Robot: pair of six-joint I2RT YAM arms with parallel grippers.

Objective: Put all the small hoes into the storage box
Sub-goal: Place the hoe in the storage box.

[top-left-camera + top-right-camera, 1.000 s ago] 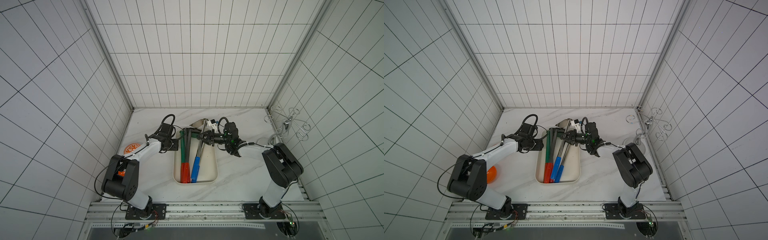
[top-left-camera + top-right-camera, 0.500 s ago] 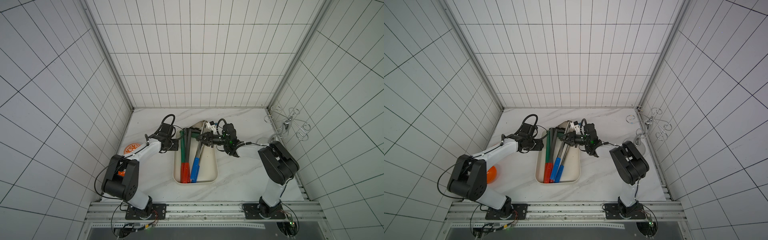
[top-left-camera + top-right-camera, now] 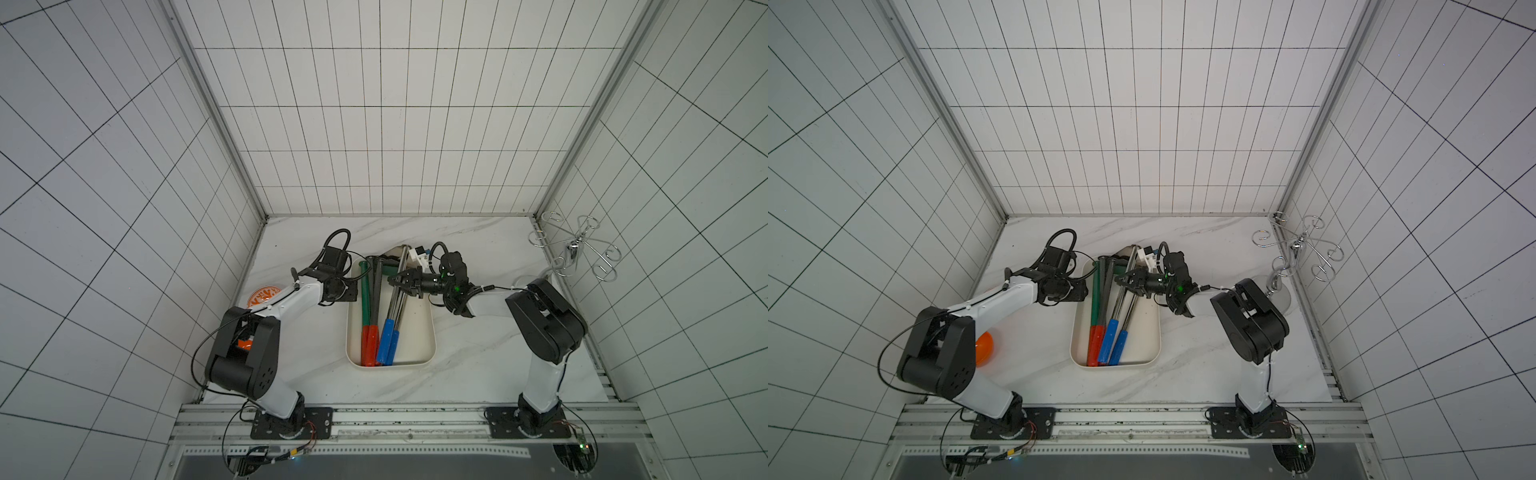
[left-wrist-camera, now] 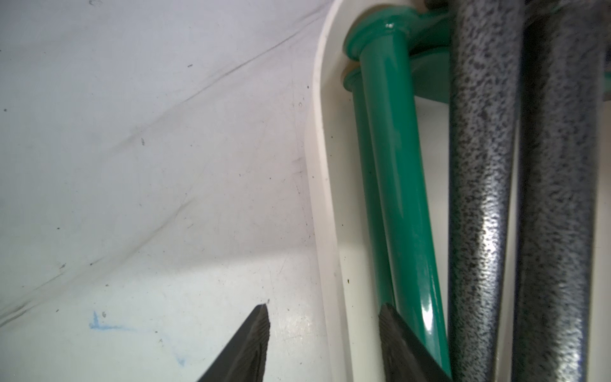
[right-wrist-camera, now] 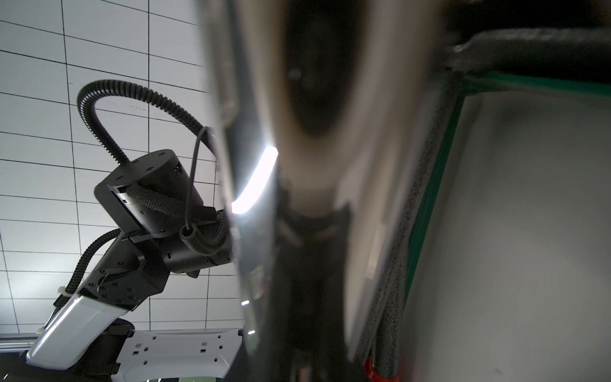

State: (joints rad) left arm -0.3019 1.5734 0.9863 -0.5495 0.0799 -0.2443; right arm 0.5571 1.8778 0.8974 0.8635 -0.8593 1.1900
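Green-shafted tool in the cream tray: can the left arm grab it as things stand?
Probably yes. The left end effector is open and straddles the storage box rim, one fingertip beside the green shaft. Nothing covers that shaft, though the speckled grey shaft close alongside may crowd a finger.

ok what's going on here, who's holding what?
Right pincer is shut on the shaft of a silver hoe with a blue handle, over the storage box. The handle end lies in the box beside the green hoe and the speckled grey hoe. The head end pokes past the far rim. Left pincer is open and empty, straddling the box rim on its own side. So the silver hoe is partly in, not yet released.
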